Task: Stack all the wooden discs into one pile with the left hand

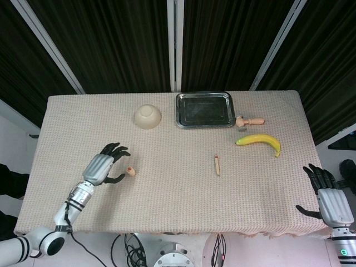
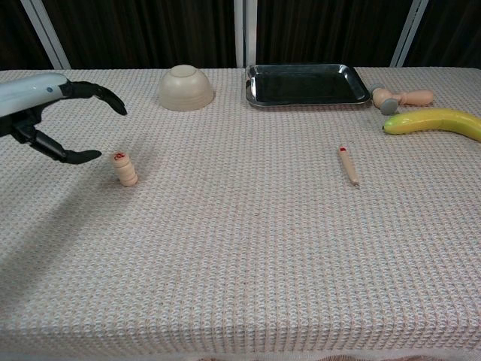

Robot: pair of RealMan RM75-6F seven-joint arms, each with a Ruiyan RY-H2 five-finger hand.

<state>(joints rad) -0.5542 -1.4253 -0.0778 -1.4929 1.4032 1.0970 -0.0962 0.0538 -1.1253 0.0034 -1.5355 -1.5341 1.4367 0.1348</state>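
A small pile of wooden discs (image 2: 125,168) stands upright on the woven tablecloth at the left, its top disc bearing a red mark; the head view shows the same pile of discs (image 1: 130,171). My left hand (image 2: 52,113) hovers open to the left of the pile, fingers spread and clear of it; in the head view the left hand (image 1: 103,166) sits just beside the pile. My right hand (image 1: 327,194) hovers open at the table's near right corner, holding nothing.
An upturned beige bowl (image 2: 186,86) and a dark metal tray (image 2: 307,83) sit at the back. A wooden-handled tool (image 2: 402,98) and a banana (image 2: 434,120) lie at the right, and a small wooden stick (image 2: 349,165) lies in the middle.
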